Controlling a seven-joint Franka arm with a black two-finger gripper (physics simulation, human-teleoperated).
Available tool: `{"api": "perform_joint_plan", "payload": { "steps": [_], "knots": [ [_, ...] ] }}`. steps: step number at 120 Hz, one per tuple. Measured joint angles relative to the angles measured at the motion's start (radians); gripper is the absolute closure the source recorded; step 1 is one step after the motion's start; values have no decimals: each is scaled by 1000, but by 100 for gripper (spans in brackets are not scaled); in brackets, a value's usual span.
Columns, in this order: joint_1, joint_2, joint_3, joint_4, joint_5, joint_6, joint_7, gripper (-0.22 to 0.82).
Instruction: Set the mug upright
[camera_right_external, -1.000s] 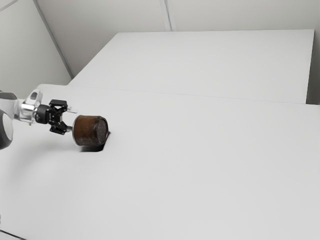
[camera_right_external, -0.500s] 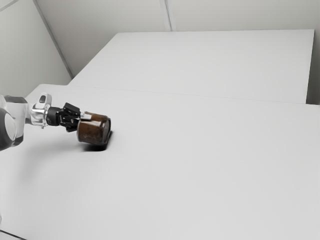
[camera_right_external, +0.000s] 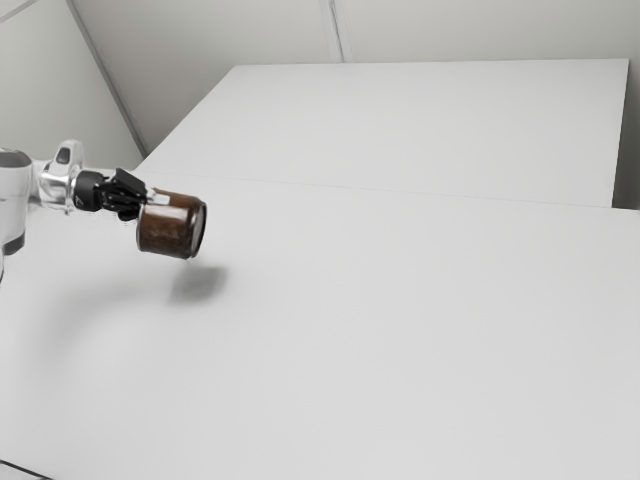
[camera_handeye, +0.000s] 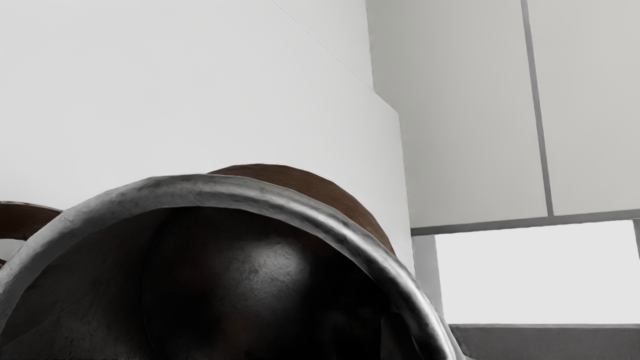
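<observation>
Over at the exterior view's left, the arm (camera_right_external: 15, 200) reaches in nearly level, its gripper (camera_right_external: 155, 198) pinching the mug (camera_right_external: 170, 232) near the rim, holding it above the white table (camera_right_external: 400, 300). The mug hangs sideways left of centre, mouth toward the gripper, base dipping slightly toward the exterior view's right; it's brown outside, with a grey metallic rim and dark, glossy inside.

At the exterior view's left, the mug (camera_right_external: 170, 236) is in the gripper (camera_right_external: 156, 198), above the table (camera_right_external: 400, 320), its mouth toward the gripper. Its shadow (camera_right_external: 200, 284) lies below on the table; a wall (camera_right_external: 460, 28) stands at the far side.
</observation>
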Motion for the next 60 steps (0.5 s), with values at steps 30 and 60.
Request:
{"api": "perform_joint_plan", "payload": {
  "steps": [30,60],
  "knots": [
    [-1,-120,-272,43,580,168,-26,77],
    [-153,-252,-372,-214,1053,419,-196,77]
  ]
}}
